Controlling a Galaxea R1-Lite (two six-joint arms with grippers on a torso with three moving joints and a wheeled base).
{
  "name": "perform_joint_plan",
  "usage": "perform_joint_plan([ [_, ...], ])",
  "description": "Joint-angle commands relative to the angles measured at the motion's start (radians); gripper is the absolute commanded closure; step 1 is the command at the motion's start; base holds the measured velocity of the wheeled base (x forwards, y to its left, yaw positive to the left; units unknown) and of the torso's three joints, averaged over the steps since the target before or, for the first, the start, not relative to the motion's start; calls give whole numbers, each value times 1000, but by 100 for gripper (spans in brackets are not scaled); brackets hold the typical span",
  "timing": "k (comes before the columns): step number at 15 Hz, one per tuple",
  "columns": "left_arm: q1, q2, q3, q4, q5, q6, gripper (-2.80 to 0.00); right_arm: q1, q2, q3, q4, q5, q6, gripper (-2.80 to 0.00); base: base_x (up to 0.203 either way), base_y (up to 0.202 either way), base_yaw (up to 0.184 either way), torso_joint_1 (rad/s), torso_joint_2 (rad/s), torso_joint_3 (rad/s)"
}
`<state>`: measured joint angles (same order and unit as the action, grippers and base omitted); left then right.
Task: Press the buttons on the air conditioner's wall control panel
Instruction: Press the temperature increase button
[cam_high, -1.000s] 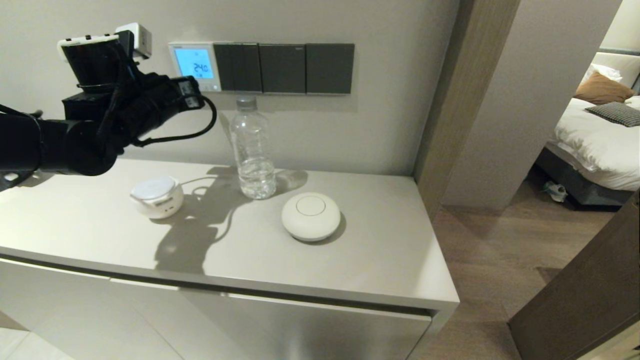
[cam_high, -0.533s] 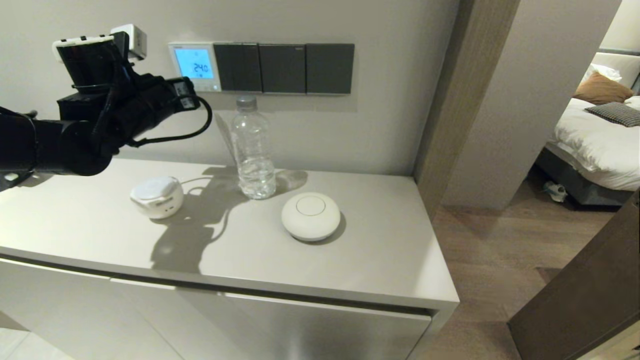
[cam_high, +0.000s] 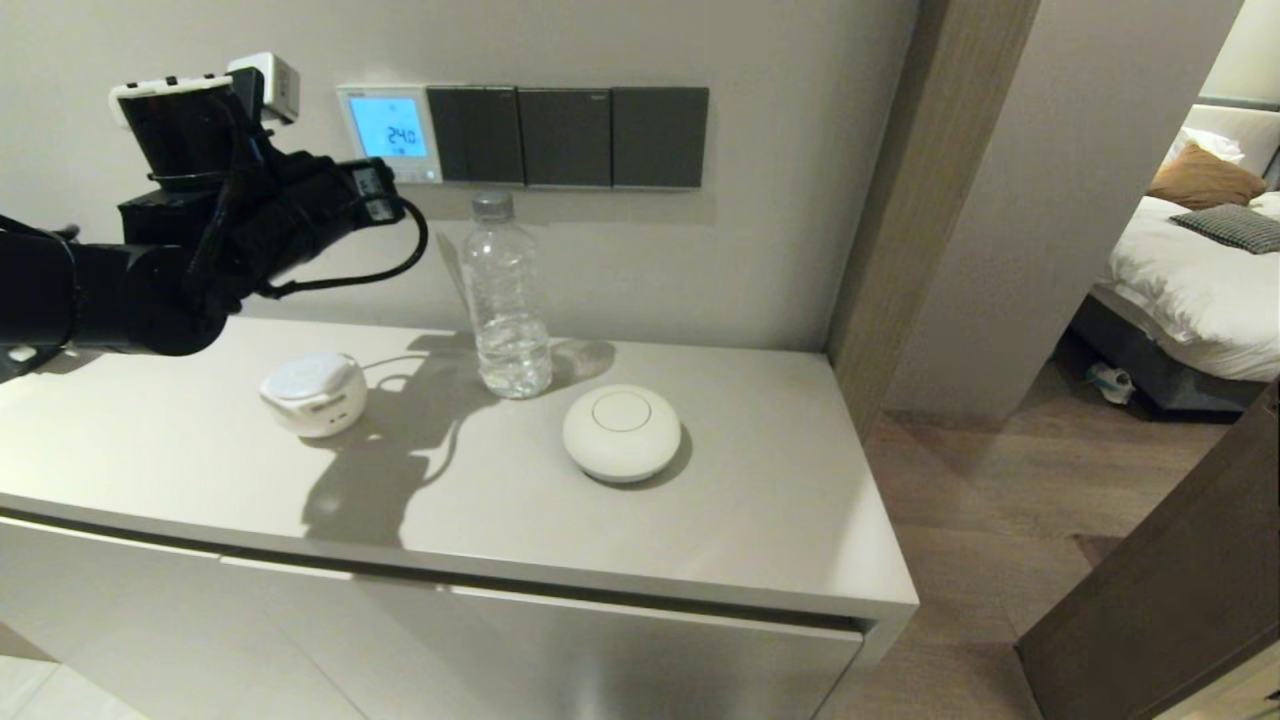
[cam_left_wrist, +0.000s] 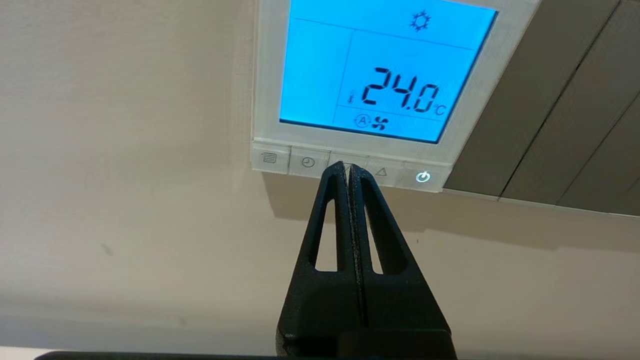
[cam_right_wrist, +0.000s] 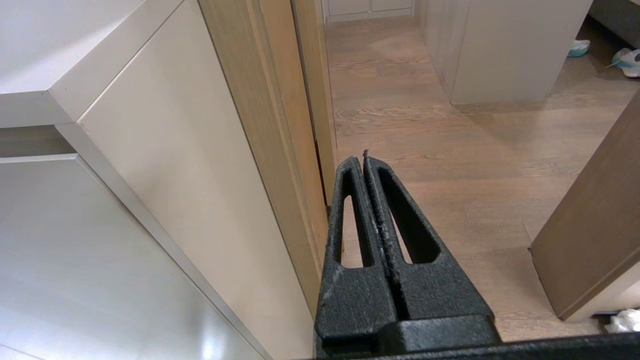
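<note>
The white wall control panel (cam_high: 390, 132) hangs on the wall with its screen lit light blue, reading 24.0; it also shows in the left wrist view (cam_left_wrist: 380, 75). A row of small pale buttons (cam_left_wrist: 307, 162) runs along its bottom edge, the power key lit. My left gripper (cam_left_wrist: 348, 167) is shut and empty, its tip in line with the middle button of the row; I cannot tell whether it touches. In the head view the left gripper (cam_high: 385, 200) is just below and left of the panel. My right gripper (cam_right_wrist: 361, 159) is shut and empty, parked low beside the cabinet's side.
Three dark grey switch plates (cam_high: 567, 136) sit right of the panel. On the cabinet top (cam_high: 780, 520) stand a clear water bottle (cam_high: 507, 300), a small white device (cam_high: 315, 392) and a round white puck (cam_high: 621, 432). A wooden door frame (cam_high: 890, 200) is right.
My left arm drew slightly back and to the left, then came a little way back toward the panel. The screen still reads 24.0.
</note>
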<state>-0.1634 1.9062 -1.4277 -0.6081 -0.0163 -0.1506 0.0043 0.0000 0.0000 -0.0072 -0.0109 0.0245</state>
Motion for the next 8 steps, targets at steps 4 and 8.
perform_joint_plan([
  [4,-11,7,-1,-4,-2,-2,0,0,0,3,0,0,0,0,0,0,0,0,0,0],
  [8,-18,14,-2,-6,-4,-3,0,0,0,3,0,0,0,0,0,0,0,0,0,0],
])
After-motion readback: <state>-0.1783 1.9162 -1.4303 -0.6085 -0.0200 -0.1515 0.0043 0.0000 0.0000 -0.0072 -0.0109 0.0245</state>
